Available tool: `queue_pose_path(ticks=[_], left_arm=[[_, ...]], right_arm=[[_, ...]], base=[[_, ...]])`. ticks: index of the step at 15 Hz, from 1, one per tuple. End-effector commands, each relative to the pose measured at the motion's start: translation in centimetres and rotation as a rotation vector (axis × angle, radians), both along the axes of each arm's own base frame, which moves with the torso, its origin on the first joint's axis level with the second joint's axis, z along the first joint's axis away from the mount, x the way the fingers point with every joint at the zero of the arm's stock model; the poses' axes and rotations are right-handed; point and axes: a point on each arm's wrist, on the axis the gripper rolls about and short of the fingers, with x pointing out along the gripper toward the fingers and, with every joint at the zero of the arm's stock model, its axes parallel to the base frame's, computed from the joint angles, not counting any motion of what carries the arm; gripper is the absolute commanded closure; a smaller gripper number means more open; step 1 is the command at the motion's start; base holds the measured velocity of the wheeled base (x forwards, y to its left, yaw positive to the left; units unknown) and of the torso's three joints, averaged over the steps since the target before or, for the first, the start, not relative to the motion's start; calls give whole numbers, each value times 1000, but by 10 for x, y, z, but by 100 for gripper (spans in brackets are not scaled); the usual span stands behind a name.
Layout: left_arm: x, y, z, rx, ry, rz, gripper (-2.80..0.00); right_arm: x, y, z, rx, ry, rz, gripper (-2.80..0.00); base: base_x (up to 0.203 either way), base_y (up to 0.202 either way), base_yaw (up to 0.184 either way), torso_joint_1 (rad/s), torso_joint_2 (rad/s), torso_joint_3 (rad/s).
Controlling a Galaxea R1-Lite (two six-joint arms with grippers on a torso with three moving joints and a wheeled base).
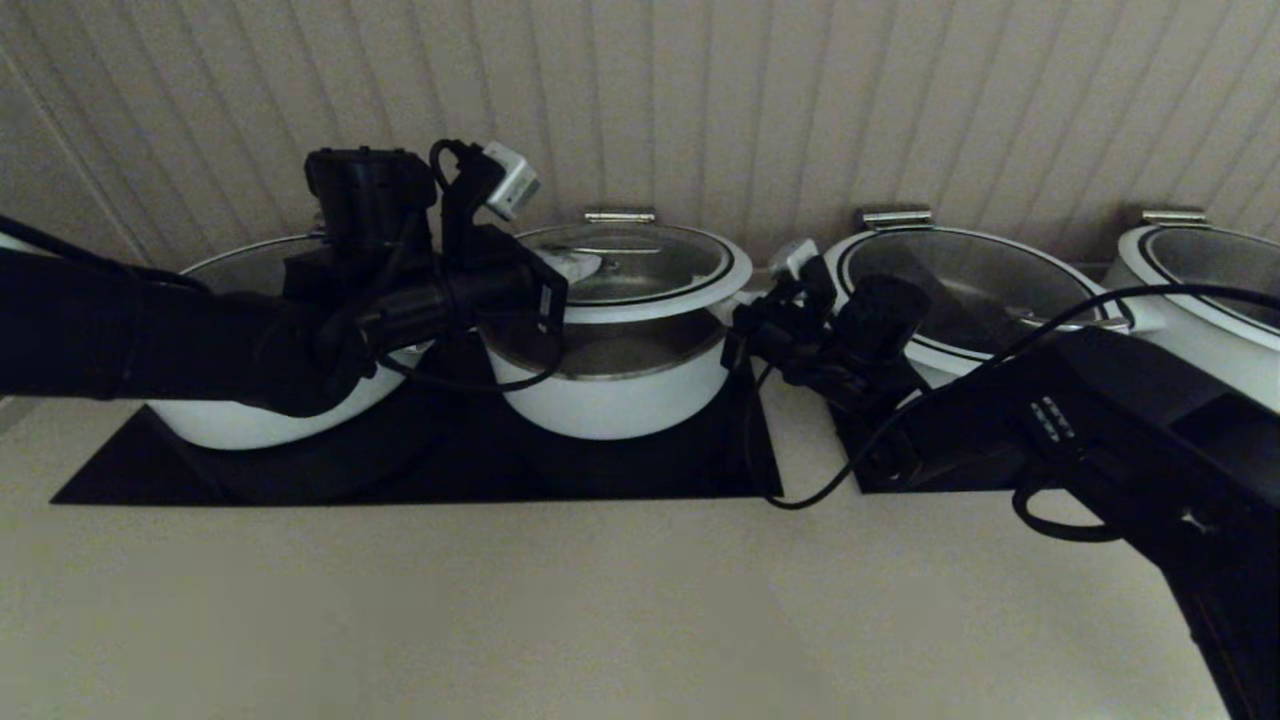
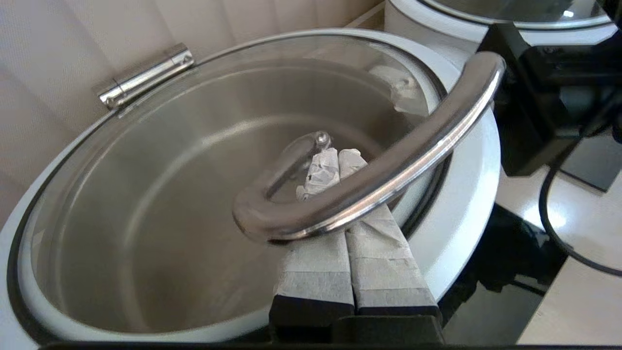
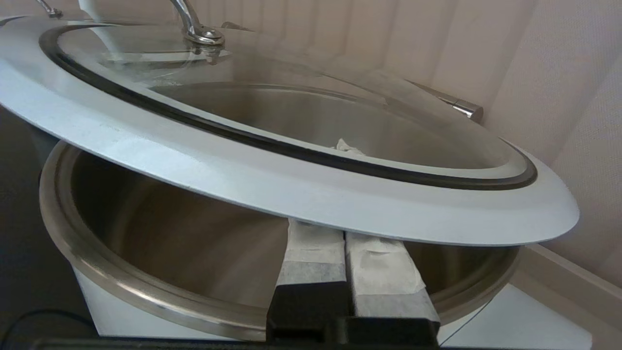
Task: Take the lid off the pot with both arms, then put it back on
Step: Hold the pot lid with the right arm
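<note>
Two grippers, jaws closed: left [image 2: 330, 167] under handle, right [image 3: 347, 243] under rim; lid [image 1: 640, 268] above pot [image 1: 610, 385] (tilted, front up).

Lid [image 1: 640, 265]: round glass, white rim, thin black ring, curved steel handle [image 2: 374, 175] at centre. It is hinged to the pot at the back, raised off the rim at the front and tilting, its near edge showing a gap over the steel bowl.

Pot [image 1: 612, 385]: small, deep, white, with steel inner bowl [image 3: 194, 243]. It is sitting upright and uncovered directly beneath the lid, its steel rim showing all round the front.
</note>
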Motion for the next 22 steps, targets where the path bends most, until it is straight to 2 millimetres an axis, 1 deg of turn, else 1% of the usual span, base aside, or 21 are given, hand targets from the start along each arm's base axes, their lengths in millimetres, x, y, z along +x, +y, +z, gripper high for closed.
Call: queue_pose_path(ticks=[1, 11, 17, 20, 22], left_arm=[[-4, 6, 0, 5, 6, 8, 0], [-13, 26, 4, 8, 9, 51, 0], [-31, 43, 6, 10, 21, 83, 0], [-45, 51, 5, 12, 32, 97, 0], [-57, 55, 2, 16, 46, 98, 0]], right_arm=[[-1, 0, 4, 5, -20, 1, 0], [0, -1, 3, 5, -20, -2, 0], [0, -1, 2, 3, -18, -2, 0], [0, -1, 2, 4, -17, -2, 0], [0, -1, 1, 3, -17, -2, 0]], base=[[0, 0, 0, 0, 0, 0], [0, 0, 0, 0, 0, 0], [0, 0, 0, 0, 0, 0], [0, 0, 0, 0, 0, 0], [0, 0, 0, 0, 0, 0]])
